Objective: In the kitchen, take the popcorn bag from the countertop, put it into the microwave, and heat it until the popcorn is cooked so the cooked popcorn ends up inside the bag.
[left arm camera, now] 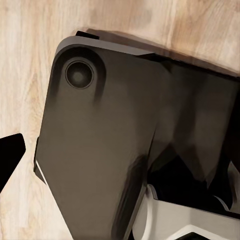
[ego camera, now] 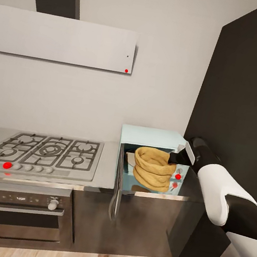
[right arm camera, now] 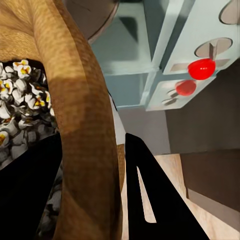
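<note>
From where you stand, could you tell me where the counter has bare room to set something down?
Free: the countertop strip between the gas hob and the open microwave door. Crowded: the microwave mouth, where the right gripper holds the popcorn bag.

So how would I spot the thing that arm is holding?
Start at the grey steel countertop beside the gas hob, then go to the pale blue microwave with its door open. In front of its opening, gripped at the rim, sits the tan crumpled paper popcorn bag, the one brown, soft-looking item among hard boxes.
</note>
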`<state>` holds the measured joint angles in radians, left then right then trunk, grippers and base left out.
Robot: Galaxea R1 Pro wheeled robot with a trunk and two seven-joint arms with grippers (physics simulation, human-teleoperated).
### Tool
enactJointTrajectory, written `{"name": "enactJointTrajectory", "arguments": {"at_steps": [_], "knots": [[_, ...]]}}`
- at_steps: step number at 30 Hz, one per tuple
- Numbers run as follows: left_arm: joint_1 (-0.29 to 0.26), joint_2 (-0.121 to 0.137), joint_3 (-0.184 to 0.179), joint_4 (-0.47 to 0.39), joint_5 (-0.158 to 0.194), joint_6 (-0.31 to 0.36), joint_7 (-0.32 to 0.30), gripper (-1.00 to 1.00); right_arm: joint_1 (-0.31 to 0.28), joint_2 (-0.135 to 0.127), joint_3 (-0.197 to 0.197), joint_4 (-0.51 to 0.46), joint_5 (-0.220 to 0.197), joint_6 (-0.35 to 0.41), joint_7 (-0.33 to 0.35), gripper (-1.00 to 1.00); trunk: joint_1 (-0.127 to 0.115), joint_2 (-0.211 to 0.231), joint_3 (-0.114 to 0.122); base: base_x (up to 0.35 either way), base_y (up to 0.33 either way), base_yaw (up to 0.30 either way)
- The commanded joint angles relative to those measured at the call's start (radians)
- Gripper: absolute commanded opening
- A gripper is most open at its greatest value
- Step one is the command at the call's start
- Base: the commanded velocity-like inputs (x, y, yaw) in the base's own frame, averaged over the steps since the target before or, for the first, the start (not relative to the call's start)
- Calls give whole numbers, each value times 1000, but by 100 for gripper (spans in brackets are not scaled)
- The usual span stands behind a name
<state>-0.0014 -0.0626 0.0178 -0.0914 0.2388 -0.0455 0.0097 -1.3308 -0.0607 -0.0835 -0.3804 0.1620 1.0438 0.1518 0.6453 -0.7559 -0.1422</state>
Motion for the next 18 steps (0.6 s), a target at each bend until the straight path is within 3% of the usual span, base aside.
{"name": "enactJointTrajectory", "arguments": {"at_steps": [1, 8, 18], "knots": [[0, 0, 1, -1, 4, -2, 1, 100, -1, 0, -7, -1, 10, 3, 8, -100, 0, -1, -1, 0, 0, 0], [0, 2, 1, -1, 4, -2, 1, 100, 1, -1, -7, 21, 11, -16, 7, -100, 0, -1, -1, 26, 0, 0], [0, 3, 0, -1, 4, -2, 1, 100, 1, -2, -7, 57, 13, -56, 8, -100, 0, -1, -1, 278, 0, 0]]}}
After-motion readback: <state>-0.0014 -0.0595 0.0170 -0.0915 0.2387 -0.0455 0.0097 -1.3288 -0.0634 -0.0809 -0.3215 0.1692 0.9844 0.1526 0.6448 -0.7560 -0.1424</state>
